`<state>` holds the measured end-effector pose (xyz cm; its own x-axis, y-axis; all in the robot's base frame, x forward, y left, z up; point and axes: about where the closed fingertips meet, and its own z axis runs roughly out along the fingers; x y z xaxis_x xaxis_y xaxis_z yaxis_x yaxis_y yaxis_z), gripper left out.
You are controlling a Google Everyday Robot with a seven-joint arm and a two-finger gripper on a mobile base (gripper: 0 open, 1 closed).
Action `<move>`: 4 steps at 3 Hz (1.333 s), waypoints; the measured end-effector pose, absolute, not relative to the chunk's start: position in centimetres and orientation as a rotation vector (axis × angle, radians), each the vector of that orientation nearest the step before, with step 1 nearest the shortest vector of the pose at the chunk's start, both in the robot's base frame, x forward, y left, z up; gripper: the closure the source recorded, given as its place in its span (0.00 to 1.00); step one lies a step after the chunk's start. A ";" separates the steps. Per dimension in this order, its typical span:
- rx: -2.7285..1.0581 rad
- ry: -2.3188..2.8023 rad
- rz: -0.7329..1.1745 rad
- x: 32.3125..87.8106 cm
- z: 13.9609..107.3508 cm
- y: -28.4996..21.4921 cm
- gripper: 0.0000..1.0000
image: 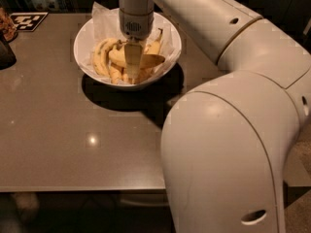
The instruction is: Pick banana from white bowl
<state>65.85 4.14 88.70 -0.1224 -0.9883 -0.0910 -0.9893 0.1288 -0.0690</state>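
Observation:
The white bowl (pixel 87 30), lined with crumpled white paper, stands at the back of the table and holds several bananas. My gripper (pixel 132 64) reaches straight down into its middle. One pale finger (pixel 132 57) stands in front of the plump yellow banana (pixel 150 60), which lies crosswise with its ends showing on either side of the finger. The gripper is still open and closing on this banana, just above the others. Thinner bananas (pixel 101 57) lie at the left of the bowl. The other finger is hidden.
My large white arm (pixel 228 144) fills the right side and hides the table there. A black-and-white marker tag (pixel 28 19) lies at the back left, and a dark object (pixel 5 55) sits at the left edge. The table's front edge (pixel 77 188) runs across the bottom.

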 end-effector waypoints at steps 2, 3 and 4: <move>-2.018 2.229 -0.027 65.6 88.9 4.2 0.73; -2.018 2.229 -0.027 65.6 88.9 4.2 0.96; -2.003 2.206 -0.029 66.1 88.9 4.6 1.00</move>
<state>66.10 4.65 88.87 -0.0890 -0.9904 -0.1061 -0.9872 0.1019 -0.1229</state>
